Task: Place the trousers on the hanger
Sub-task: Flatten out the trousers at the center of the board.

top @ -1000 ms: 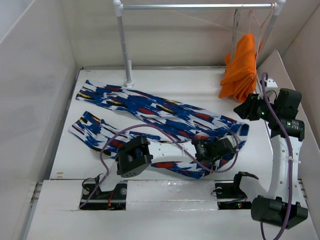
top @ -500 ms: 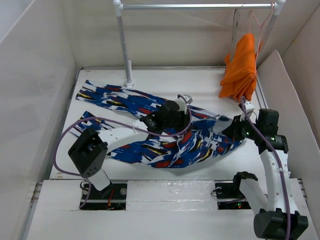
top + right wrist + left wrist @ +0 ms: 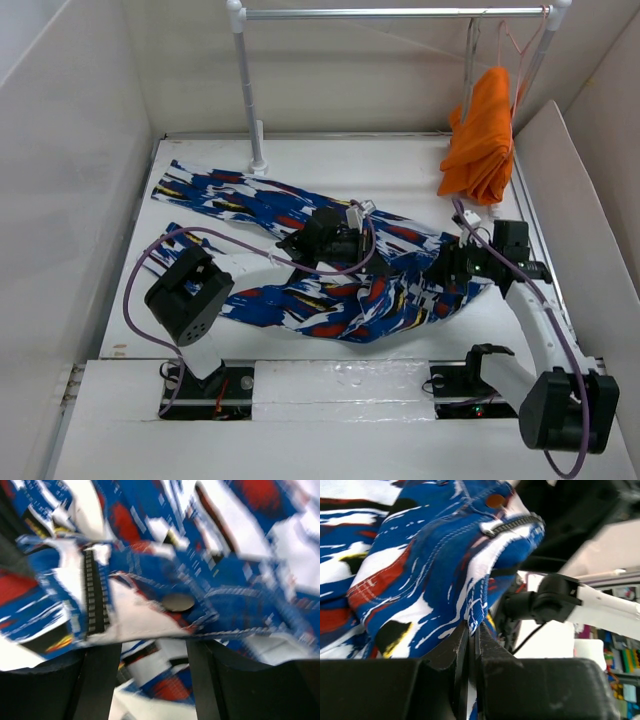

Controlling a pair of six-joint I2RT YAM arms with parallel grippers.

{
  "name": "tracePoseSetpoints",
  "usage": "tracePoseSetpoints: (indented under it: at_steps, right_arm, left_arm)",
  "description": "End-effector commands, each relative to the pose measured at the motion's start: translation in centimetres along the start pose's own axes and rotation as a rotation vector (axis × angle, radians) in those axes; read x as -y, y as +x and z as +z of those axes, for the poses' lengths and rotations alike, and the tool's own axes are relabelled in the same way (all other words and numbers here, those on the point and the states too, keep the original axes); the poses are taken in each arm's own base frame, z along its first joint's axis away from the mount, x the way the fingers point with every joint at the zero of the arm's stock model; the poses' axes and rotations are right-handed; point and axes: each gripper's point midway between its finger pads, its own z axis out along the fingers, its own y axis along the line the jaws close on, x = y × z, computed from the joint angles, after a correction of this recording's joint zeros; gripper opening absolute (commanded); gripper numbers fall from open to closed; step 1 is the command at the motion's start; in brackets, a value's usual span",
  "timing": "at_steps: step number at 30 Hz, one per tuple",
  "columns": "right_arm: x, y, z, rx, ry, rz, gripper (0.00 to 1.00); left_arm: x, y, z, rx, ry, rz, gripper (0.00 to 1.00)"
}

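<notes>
Jaws of the left gripper [image 3: 472, 630] are pressed almost together on a fold of the trousers [image 3: 250, 195]. The left wrist view shows a thin ridge of blue, white and red cloth pinched between the two dark fingers [image 3: 452, 652]. Just above that fold the cloth rises in a hump that carries a copper-coloured button [image 3: 495, 500] and a short run of zip [image 3: 512, 524].

Across the garment, the right gripper [image 3: 154, 652] has its jaws standing well apart. The waistband lies across the gap between them, with the zip to the left and the button near the middle. The blurred right wrist view does not show whether either finger presses the cloth.

From the overhead camera, the trousers lie on the white table [image 3: 400, 165]. The two legs spread toward the far left corner, and the waist end is bunched into folds between the two grippers. Both arms reach over the cloth, the left from the near left and the right from the near right. Behind them, an orange garment [image 3: 485, 130] hangs from the right end of a white rail [image 3: 390, 14], well apart from the trousers.
</notes>
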Motion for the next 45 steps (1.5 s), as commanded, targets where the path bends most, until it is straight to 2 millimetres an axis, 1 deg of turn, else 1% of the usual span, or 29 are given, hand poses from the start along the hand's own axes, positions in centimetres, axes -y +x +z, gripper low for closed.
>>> tracePoseSetpoints:
  at_steps: [1, 5, 9, 10, 11, 13, 15, 18, 19, 22, 23, 24, 27, 28, 30, 31, 32, 33, 34, 35, 36, 37, 38, 39, 40, 42, 43, 44, 45]
  right_arm:
    - [0.6, -4.5, 1.2, 0.135, -0.028, -0.188, 0.59]
    - [1.6, -5.0, 1.7, 0.110, -0.015, -0.255, 0.61]
    - [1.7, -4.9, 3.2, 0.133, -0.047, -0.247, 0.63]
    - [1.7, -4.4, 3.7, 0.127, -0.063, -0.236, 0.64]
    - [1.8, -4.9, 4.0, 0.153, -0.073, -0.252, 0.65]
    - [1.4, -4.5, 4.6, 0.151, -0.112, -0.256, 0.66]
    - [1.4, -4.9, 4.9, 0.170, -0.128, -0.279, 0.67]
    - [-0.5, -5.6, 5.6, 0.190, -0.233, -0.307, 0.67]
    - [-1.9, -5.4, 6.0, 0.183, -0.300, -0.315, 0.67]
    - [-3.3, -6.1, 6.3, 0.175, -0.316, -0.364, 0.67]
    - [-4.0, -5.8, 6.4, 0.158, -0.331, -0.374, 0.66]
    - [-4.0, -5.9, 6.3, 0.157, -0.322, -0.370, 0.65]
    - [-4.5, -5.2, 6.2, 0.123, -0.312, -0.349, 0.46]
    - [-4.0, -5.3, 6.0, 0.110, -0.269, -0.338, 0.31]
    - [-4.9, -4.3, 4.9, 0.071, -0.253, -0.327, 0.17]
    - [-3.8, -4.4, 4.4, 0.057, -0.161, -0.311, 0.11]
    - [-3.9, -2.8, 3.7, -0.006, -0.131, -0.251, 0.09]
    - [-4.2, -2.7, 2.5, -0.002, -0.097, -0.253, 0.08]
    - [-3.3, -2.1, 1.8, -0.031, -0.019, -0.227, 0.07]
    - [-3.6, 0.5, -0.3, -0.132, 0.044, -0.127, 0.05]
    - [-3.9, 0.3, -0.6, -0.113, 0.046, -0.138, 0.05]
    - [-3.7, 1.2, -1.4, -0.143, 0.089, -0.111, 0.02]
    - [-4.4, 3.3, -2.3, -0.217, 0.090, -0.048, 0.01]
    - [-5.0, 4.2, -2.8, -0.240, 0.078, -0.026, 0.00]
    - [-6.1, 5.1, -3.3, -0.249, 0.052, -0.026, 0.00]
    - [-7.5, 7.9, -4.7, -0.326, 0.032, 0.037, 0.00]
    - [-8.1, 8.3, -5.4, -0.308, 0.025, 0.035, 0.01]
    - [-8.9, 9.6, -6.3, -0.347, 0.022, 0.088, 0.04]
    - [-9.5, 10.0, -6.8, -0.351, 0.012, 0.098, 0.09]
  left_arm:
    - [3.1, -0.7, -0.2, 0.004, 0.140, 0.027, 0.00]
    - [3.6, -0.8, -0.4, 0.010, 0.154, 0.019, 0.00]
    - [3.8, -0.9, -0.4, 0.010, 0.159, 0.020, 0.00]
    - [3.9, -1.0, -0.5, 0.011, 0.162, 0.022, 0.00]
    - [4.0, -1.0, -0.5, 0.011, 0.164, 0.023, 0.00]
    - [4.0, -1.0, -0.5, 0.007, 0.162, 0.027, 0.00]
    - [4.0, -1.0, -0.5, 0.006, 0.160, 0.028, 0.00]
    - [3.9, -1.0, -0.5, 0.005, 0.159, 0.029, 0.00]
    - [3.9, -1.0, -0.5, 0.004, 0.158, 0.029, 0.00]
    - [3.8, -1.0, -0.5, 0.004, 0.154, 0.028, 0.00]
    - [3.9, -1.0, -0.5, 0.007, 0.153, 0.029, 0.00]
    - [3.5, -1.3, -0.6, 0.013, 0.146, 0.026, 0.00]
    - [3.4, -1.8, -0.9, 0.028, 0.135, 0.029, 0.00]
    - [3.5, -1.9, -1.1, 0.032, 0.132, 0.035, 0.00]
    - [3.2, -2.5, -1.1, 0.042, 0.089, 0.052, 0.00]
    - [3.1, -2.8, -1.2, 0.048, 0.071, 0.062, 0.00]
    - [2.8, -3.2, -1.1, 0.060, 0.044, 0.067, 0.04]
    - [2.5, -3.3, -1.1, 0.054, 0.017, 0.079, 0.17]
    - [2.3, -4.0, -1.4, 0.069, 0.003, 0.087, 0.23]
    - [1.9, -4.9, -1.8, 0.090, -0.027, 0.097, 0.40]
    - [1.9, -4.9, -1.8, 0.086, -0.031, 0.093, 0.41]
    - [1.8, -5.3, -2.1, 0.096, -0.038, 0.104, 0.46]
    - [1.5, -6.2, -2.7, 0.118, -0.048, 0.104, 0.51]
    - [1.1, -6.7, -3.1, 0.126, -0.063, 0.097, 0.56]
    - [1.0, -7.2, -3.5, 0.138, -0.070, 0.104, 0.57]
    - [-0.5, -8.4, -4.7, 0.164, -0.118, 0.085, 0.57]
    - [-0.9, -8.7, -5.0, 0.169, -0.137, 0.081, 0.57]
    - [-1.5, -8.7, -5.0, 0.168, -0.164, 0.097, 0.58]
    - [-2.3, -8.7, -5.3, 0.153, -0.204, 0.090, 0.58]
